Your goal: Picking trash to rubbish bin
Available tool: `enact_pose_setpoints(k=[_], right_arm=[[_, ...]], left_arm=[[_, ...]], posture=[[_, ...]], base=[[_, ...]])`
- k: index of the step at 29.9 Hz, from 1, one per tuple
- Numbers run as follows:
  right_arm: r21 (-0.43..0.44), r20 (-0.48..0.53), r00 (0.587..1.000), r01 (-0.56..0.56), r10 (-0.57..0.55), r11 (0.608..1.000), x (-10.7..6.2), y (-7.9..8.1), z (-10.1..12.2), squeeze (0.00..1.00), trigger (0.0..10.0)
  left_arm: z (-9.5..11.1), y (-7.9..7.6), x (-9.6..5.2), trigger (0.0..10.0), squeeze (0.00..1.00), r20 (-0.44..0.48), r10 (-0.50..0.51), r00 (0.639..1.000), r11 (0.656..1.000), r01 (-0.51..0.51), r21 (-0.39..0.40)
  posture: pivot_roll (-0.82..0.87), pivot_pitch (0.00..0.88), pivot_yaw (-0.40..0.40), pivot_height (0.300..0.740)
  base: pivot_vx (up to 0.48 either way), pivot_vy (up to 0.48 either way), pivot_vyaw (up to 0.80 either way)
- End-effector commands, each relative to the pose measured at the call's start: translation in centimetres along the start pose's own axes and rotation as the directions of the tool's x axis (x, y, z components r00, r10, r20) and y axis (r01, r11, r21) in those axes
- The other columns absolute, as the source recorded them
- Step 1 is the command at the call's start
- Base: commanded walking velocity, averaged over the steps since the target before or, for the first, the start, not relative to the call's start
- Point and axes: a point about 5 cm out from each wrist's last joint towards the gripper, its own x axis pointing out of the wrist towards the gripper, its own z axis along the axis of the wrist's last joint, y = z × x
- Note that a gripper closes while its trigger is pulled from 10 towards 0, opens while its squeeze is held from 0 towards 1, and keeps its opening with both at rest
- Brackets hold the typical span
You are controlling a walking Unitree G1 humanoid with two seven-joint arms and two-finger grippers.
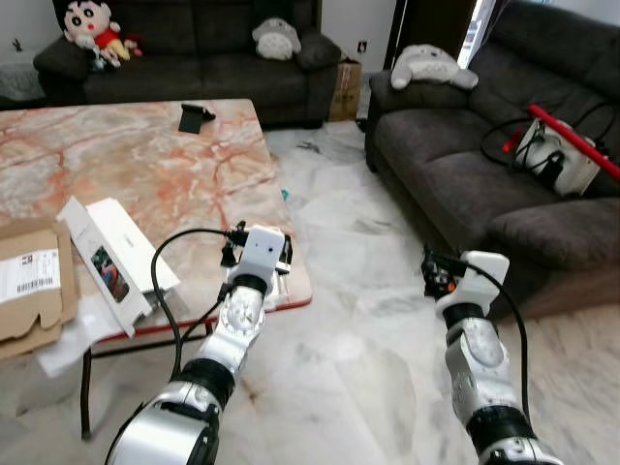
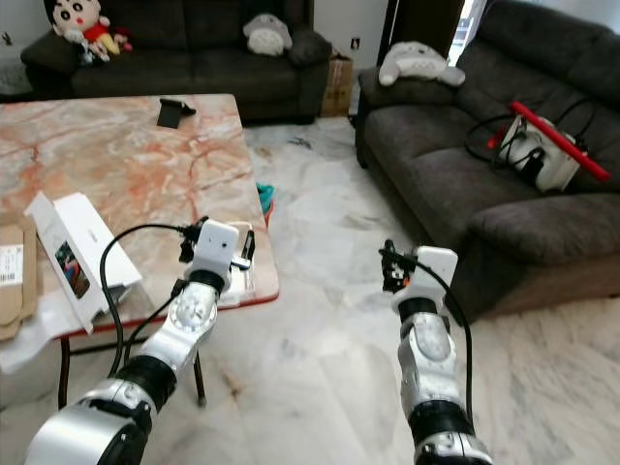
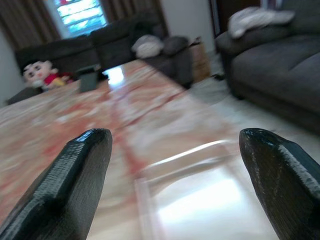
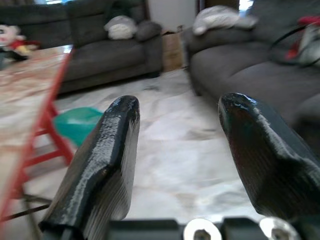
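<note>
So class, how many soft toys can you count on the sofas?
3: a cartoon doll and a grey plush on the back sofa, and a white plush on the side sofa's arm. Others may be hidden.

The right gripper (image 4: pixel 177 150) is seen with its two black fingers (image 4: pixel 102 165) spread apart over pale marble floor (image 4: pixel 175 145). A green object (image 4: pixel 77 122) lies on the floor beyond one finger, beside a red table leg (image 4: pixel 47 130). A dark sofa (image 4: pixel 115 52) with a grey plush (image 4: pixel 120 26) stands further off, and a second sofa (image 4: pixel 235 60) lies beyond the other finger.
</note>
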Motion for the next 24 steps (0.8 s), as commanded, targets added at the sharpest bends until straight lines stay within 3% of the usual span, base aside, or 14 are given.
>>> enact_pose_setpoints(k=[1,5,12,17,24], right_arm=[[-0.006,0.006,1.000,-0.009,0.009,1.000,0.3,0.0,0.4,0.00,10.0],[-0.008,0.007,1.000,-0.012,0.012,1.000,0.4,0.0,0.4,0.00,10.0],[-0.007,0.005,1.000,-0.014,0.014,1.000,0.4,0.0,0.4,0.00,10.0],[-0.004,0.002,1.000,-0.021,0.021,1.000,0.3,0.2,0.2,0.00,10.0],[-0.003,-0.002,1.000,-0.022,0.022,1.000,0.3,0.2,0.1,0.00,10.0]], left_arm=[[0.6,-0.1,0.3,10.0,0.00,0.021,-0.003,1.000,1.000,0.003,0.000],[0.8,-0.2,0.3,10.0,0.00,0.029,-0.006,1.000,1.000,0.006,-0.004],[0.8,-0.1,0.2,10.0,0.00,0.038,0.023,0.999,1.000,-0.024,0.010],[0.3,-0.1,0.0,10.0,0.00,-0.002,0.062,0.998,0.997,-0.062,0.038],[-0.4,0.1,0.2,10.0,0.00,-0.085,0.070,0.994,0.998,-0.070,0.008]], posture=[[0.05,0.000,-0.052,0.740],[0.04,0.000,-0.048,0.740],[0.05,0.000,-0.046,0.740],[0.05,0.000,-0.044,0.740],[0.05,0.000,-0.045,0.740]], base=[[0.352,0.000,0.00],[0.320,0.000,0.00],[0.000,0.000,0.00],[0.000,0.000,0.00],[0.000,0.000,0.00]])
